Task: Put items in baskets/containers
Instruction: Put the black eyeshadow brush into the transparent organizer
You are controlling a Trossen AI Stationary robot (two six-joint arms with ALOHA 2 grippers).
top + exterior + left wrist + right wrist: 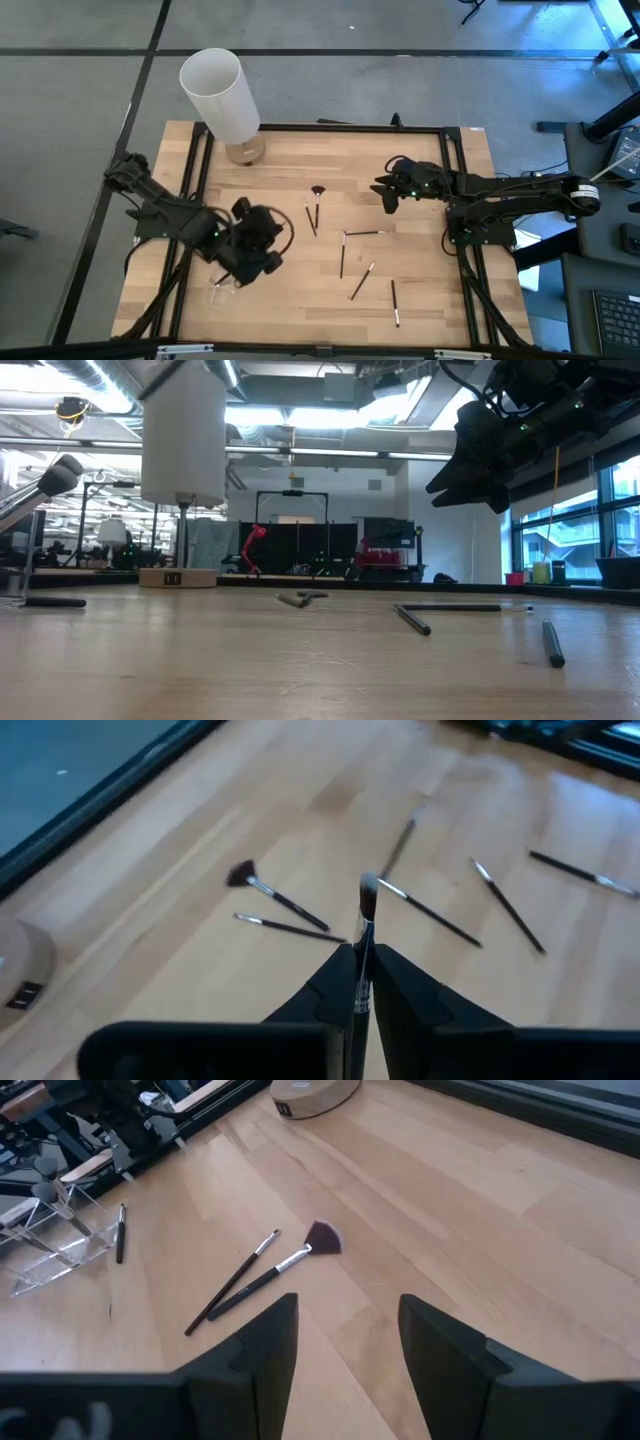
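My left gripper (360,970): it is pinched tight on one thin brush (364,935). The brush sticks out past my fingers with its pale bristle tip in front. In the view from above, this gripper (250,250) is over the near left part of the table (420,310).

My right gripper (345,1325): its two fingers are spread apart and hold nothing. It hangs above the far right part of the table (390,192), up off the wood.

Clear cup (55,1245): it stands upright at the near left of the table, close to my left gripper. It is hard to see. From above it shows only faintly (222,290). Thin sticks show through its clear wall, and one more dark brush (120,1233) lies just beside it.

Fan brush (316,196): it lies near the middle of the table, with another slim brush (311,220) right next to it.

Other brushes: four more lie loose on the near right part of the wood (345,255), apart from the cup.

White lamp shade: it stands at the far left edge.

Tan lamp base: it sits under the white shade.
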